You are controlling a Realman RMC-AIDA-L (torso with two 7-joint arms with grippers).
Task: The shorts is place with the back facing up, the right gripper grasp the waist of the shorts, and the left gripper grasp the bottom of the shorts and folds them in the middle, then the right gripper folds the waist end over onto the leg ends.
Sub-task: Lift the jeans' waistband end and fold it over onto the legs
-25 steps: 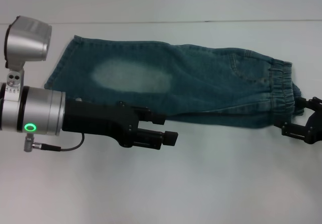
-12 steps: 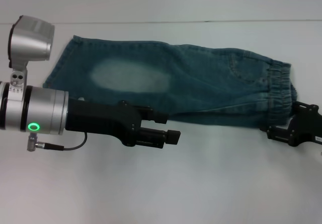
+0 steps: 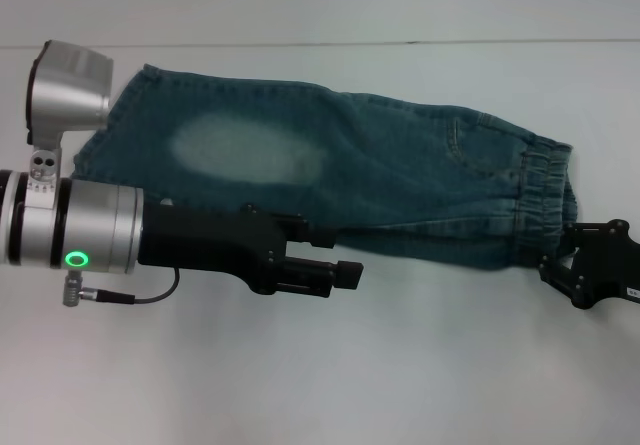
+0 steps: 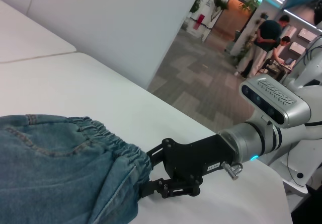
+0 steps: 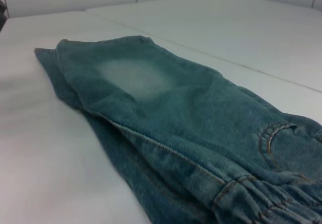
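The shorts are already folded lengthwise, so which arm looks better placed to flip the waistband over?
The right gripper: it sits at the elastic waist of the shorts. The left gripper is midway along.

The left gripper (image 3: 345,273) is black with slim straight fingers on a silver cylindrical wrist (image 3: 85,227) bearing a green light ring and thin black cable. The right gripper (image 3: 560,255) is an all-black skeletal frame.

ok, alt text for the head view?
Denim shorts folded lengthwise on a white table, waistband toward the right end effector, which touches it. The left end effector hovers at the shorts' near edge.
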